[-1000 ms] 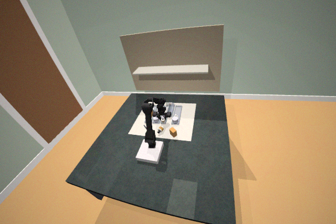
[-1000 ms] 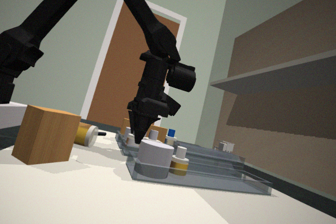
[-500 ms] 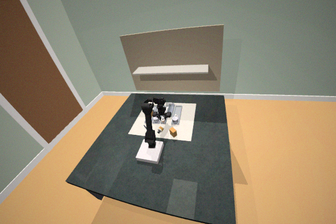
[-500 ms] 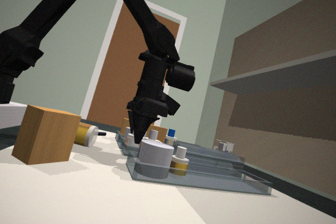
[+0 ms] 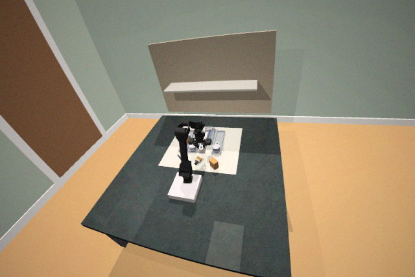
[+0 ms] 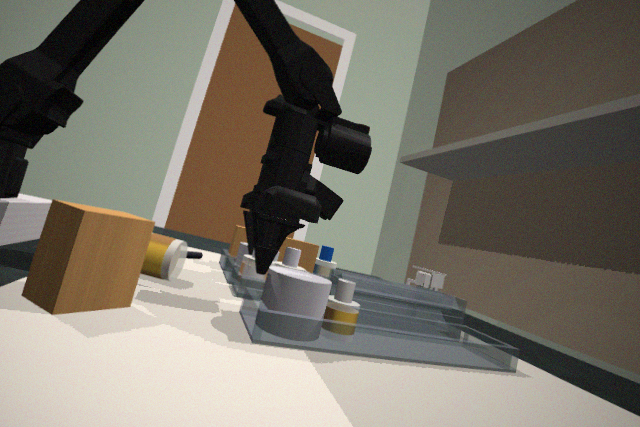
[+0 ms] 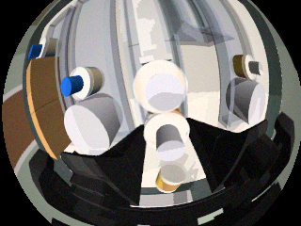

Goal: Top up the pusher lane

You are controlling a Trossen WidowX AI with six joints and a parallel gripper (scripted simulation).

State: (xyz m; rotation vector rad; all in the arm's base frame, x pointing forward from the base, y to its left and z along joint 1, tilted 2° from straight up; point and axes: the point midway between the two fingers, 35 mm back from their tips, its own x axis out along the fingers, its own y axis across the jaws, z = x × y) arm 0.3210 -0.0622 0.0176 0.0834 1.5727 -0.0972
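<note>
My gripper [image 5: 201,145] [image 6: 262,269] [image 7: 165,124] points down over the middle lane, shut on a white-lidded jar [image 6: 249,266] [image 7: 166,134] at the lane's front. That jar looks upright; fingers and the large grey cylinder hide its base and the front stop, so I cannot tell whether it touches the floor. The other white-lidded jar [image 6: 292,258] [image 7: 160,87] stands directly behind it in the same lane, their lids close together or touching in the wrist view. A white edge [image 7: 155,59], perhaps the pusher plate, shows behind the rear jar.
Large grey cylinders stand at the front of the right lane [image 6: 294,303] [image 7: 246,101] and left lane [image 7: 94,124]. Behind them are a gold jar [image 6: 341,319] [image 7: 239,66] and a blue-capped jar [image 6: 325,263] [image 7: 89,82]. A wooden block [image 5: 213,163] [image 6: 87,257] and lying jar [image 5: 198,159] [image 6: 162,257] are in front.
</note>
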